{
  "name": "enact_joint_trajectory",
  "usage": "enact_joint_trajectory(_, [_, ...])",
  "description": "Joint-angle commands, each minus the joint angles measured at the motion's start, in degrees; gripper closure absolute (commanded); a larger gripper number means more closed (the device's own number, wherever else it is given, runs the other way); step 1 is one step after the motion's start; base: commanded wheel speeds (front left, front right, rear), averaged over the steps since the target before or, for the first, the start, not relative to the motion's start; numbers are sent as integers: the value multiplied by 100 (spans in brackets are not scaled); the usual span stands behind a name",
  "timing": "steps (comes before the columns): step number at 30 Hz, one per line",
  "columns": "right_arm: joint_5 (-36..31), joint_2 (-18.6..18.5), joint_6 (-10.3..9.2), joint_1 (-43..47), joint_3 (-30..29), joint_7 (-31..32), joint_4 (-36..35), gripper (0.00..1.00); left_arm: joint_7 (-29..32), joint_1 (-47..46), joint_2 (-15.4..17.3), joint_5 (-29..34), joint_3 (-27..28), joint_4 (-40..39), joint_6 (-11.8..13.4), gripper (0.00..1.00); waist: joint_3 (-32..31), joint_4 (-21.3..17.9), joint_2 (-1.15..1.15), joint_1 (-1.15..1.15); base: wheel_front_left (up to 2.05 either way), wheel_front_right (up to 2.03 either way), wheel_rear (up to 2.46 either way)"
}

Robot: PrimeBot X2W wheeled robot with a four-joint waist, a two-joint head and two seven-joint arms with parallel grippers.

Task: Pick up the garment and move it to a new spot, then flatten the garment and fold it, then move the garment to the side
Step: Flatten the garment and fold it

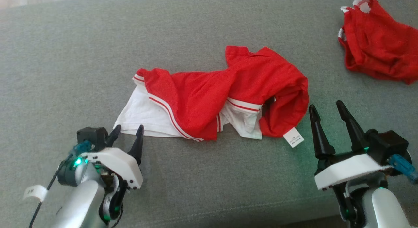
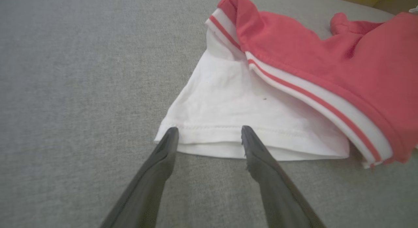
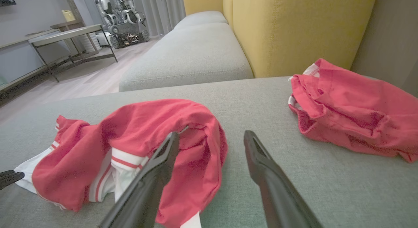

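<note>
1. The grey sofa seat (image 1: 65, 58) carried everything. Its coarse woven cover looked grippy, so I judged a dragged shirt could snag and bunch rather than slide
2. The red T-shirt (image 1: 202, 97) lay crumpled mid-seat between my two arms, its body rolled and folded over itself. Lifting it by a single point would likely twist it tighter and make flattening harder. The cloth was soft, thin, matte knit with red-and-white striped trim
3. The smaller red garment (image 1: 375, 48) sat heaped well apart at the far right, near the yellow backrest (image 3: 294, 25). It was the same colour and just as limp, so a wide swing of my right arm might catch the wrong piece
4. The white sleeve (image 2: 235, 107) fanned out flat at the shirt's left end, with a stitched, layered hem. I judged my fingers might pinch only the top layer, or nip the seat cover along with it
5. My left gripper (image 1: 129, 127) stood released, jaws spread and holding nothing, its tips at that hem; I could not tell if they touched it
6. My right gripper (image 1: 326, 104) was likewise spread and empty, its long, dark, tapered fingers just beside the shirt's bunched right end
7. The small white tag (image 1: 294, 137) stuck out flat near my right arm. It was too slight to grip, and a pull there could slip or tear it
</note>
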Motion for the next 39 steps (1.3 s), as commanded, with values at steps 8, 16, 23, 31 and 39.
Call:
enact_joint_trajectory(8, [79, -28, -4, -262, 152, -89, -105, 0, 24, -393, 66, -127, 356, 385, 68, 47, 45, -64, 0, -1, 0, 0, 0])
enact_joint_trajectory(16, [127, -27, -4, -338, 167, -110, -115, 0, 134, -539, 84, -67, 136, 705, -113, 100, 107, -66, 0, -1, 0, 0, 0])
enact_joint_trajectory(23, [135, -28, -4, -327, 139, -115, -101, 0, -43, -572, 94, -39, 106, 764, -133, 100, 69, -52, 0, -1, 0, 0, 0])
enact_joint_trajectory(31, [135, -27, -4, -275, 102, -108, -88, 0, -423, -530, 184, 55, 160, 336, -17, 100, -97, 15, 0, -1, 0, 0, 0])
enact_joint_trajectory(39, [133, -26, -4, -199, 42, -103, -100, 0, -678, -371, 399, 161, 323, -631, 249, 100, -304, 118, 0, -1, 0, 0, 0])
